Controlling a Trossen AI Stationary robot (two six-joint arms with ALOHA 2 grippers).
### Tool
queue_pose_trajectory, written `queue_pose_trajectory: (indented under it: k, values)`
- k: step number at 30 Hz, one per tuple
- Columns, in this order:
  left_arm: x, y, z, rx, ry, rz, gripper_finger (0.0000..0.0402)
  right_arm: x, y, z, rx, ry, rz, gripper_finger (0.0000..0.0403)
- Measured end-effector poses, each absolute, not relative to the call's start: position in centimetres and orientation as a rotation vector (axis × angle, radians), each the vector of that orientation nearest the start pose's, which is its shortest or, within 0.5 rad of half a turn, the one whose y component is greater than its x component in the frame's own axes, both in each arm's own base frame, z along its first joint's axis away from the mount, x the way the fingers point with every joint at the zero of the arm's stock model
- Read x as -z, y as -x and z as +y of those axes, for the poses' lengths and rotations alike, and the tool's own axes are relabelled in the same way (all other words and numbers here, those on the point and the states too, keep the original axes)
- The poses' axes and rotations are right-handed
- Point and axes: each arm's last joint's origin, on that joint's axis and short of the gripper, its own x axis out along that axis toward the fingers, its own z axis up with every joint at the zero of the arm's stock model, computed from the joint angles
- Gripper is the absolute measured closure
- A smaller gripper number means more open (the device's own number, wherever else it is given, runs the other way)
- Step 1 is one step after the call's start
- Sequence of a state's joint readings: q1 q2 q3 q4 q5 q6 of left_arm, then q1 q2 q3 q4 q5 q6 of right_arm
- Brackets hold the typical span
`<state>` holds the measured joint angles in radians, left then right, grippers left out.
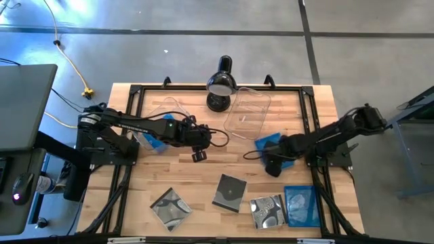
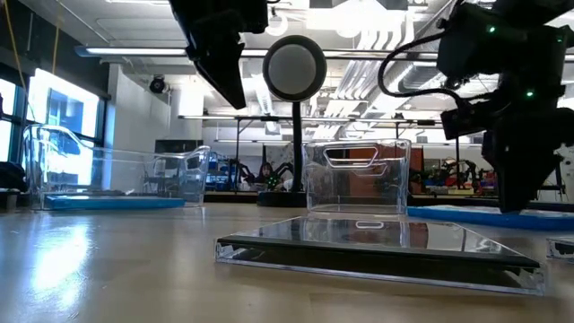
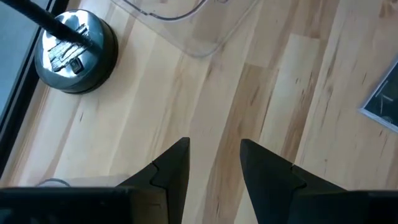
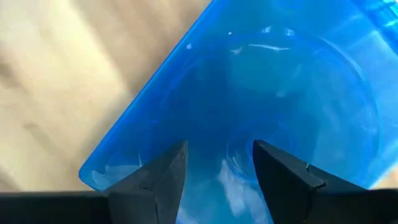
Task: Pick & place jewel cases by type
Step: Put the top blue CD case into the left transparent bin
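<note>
Jewel cases: four lie along the lower edge of the surface (image 1: 135, 196): clear case (image 1: 170, 205), dark case (image 1: 230, 192), silvery case (image 1: 268, 210), blue case (image 1: 302, 205).
Left tub (image 1: 159, 115): upper left, holds a blue jewel case (image 1: 150, 142).
Right tub (image 1: 247, 110): upper centre beside the lamp (image 1: 220, 85), nothing visible inside.
My left fingers (image 3: 214, 165): spread, above bare wood, mid-frame.
My right fingers (image 4: 217, 174): spread, over another blue jewel case (image 4: 261, 93), right of centre.
</note>
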<state>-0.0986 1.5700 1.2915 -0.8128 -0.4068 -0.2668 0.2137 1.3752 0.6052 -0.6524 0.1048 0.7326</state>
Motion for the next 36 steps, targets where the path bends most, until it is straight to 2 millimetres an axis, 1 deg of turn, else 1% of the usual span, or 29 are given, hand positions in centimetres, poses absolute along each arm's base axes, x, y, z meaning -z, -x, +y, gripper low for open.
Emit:
queue_pose_trajectory:
  k: [2, 6, 12, 15, 17, 19, 21, 23, 24, 25, 27, 29, 32, 33, 36]
  values:
    - [-27.4, -31.5, -2.0, -0.414, -0.034, 1.011, 0.0263, -14.0, -20.1, 4.6, 0.368, -0.392, 1.312, 0.0220]
    - [-27.4, -31.5, -2.0, -0.396, -0.023, 1.015, 0.0263, -14.4, -21.5, 6.2, 0.222, -0.451, 1.172, 0.0220]
    - [-27.3, -31.6, -2.3, -0.289, 0.006, 1.039, 0.0263, -16.2, -23.8, 8.1, 0.013, -0.627, 0.912, 0.0220]
    - [-27.3, -31.8, -2.4, -0.255, 0.029, 1.026, 0.0263, -16.8, -24.3, 8.5, -0.097, -0.641, 0.857, 0.0220]
    - [-27.1, -32.5, -2.6, -0.219, 0.066, 0.994, 0.0263, -16.9, -24.3, 8.6, -0.140, -0.618, 0.861, 0.0220]
    - [-26.9, -33.1, -2.9, -0.160, 0.103, 0.978, 0.0263, -16.7, -24.1, 8.5, -0.134, -0.605, 0.888, 0.0220]
    - [-26.5, -34.3, -3.1, -0.089, 0.102, 0.927, 0.0263, -16.3, -23.8, 8.4, -0.107, -0.599, 0.943, 0.0220]
    - [-25.3, -34.9, -3.3, -0.043, 0.101, 0.960, 0.0263, -15.9, -23.2, 8.4, -0.070, -0.595, 1.004, 0.0220]
    - [-24.8, -35.5, -3.5, -0.020, 0.118, 0.944, 0.0263, -15.7, -23.0, 8.4, -0.048, -0.590, 1.028, 0.0220]
    - [-24.4, -36.3, -3.6, -0.003, 0.145, 0.917, 0.0263, -15.6, -22.7, 8.5, -0.027, -0.586, 1.058, 0.0220]
    - [-23.1, -37.1, -3.4, -0.003, 0.210, 0.927, 0.0263, -15.5, -22.2, 8.6, 0.028, -0.555, 1.114, 0.0220]
    - [-21.8, -38.2, -3.4, -0.004, 0.278, 0.914, 0.0263, -16.2, -22.0, 8.9, 0.061, -0.513, 1.145, 0.0220]
    - [-19.8, -39.0, -2.9, -0.062, 0.331, 0.942, 0.0263, -17.5, -21.7, 9.4, 0.109, -0.461, 1.200, 0.0220]
    - [-19.5, -39.5, -2.8, -0.074, 0.351, 0.914, 0.0263, -18.0, -21.5, 9.6, 0.135, -0.444, 1.221, 0.0220]
    - [-18.8, -40.2, -2.0, -0.107, 0.406, 0.883, 0.0263, -19.2, -21.1, 10.0, 0.218, -0.396, 1.251, 0.0220]
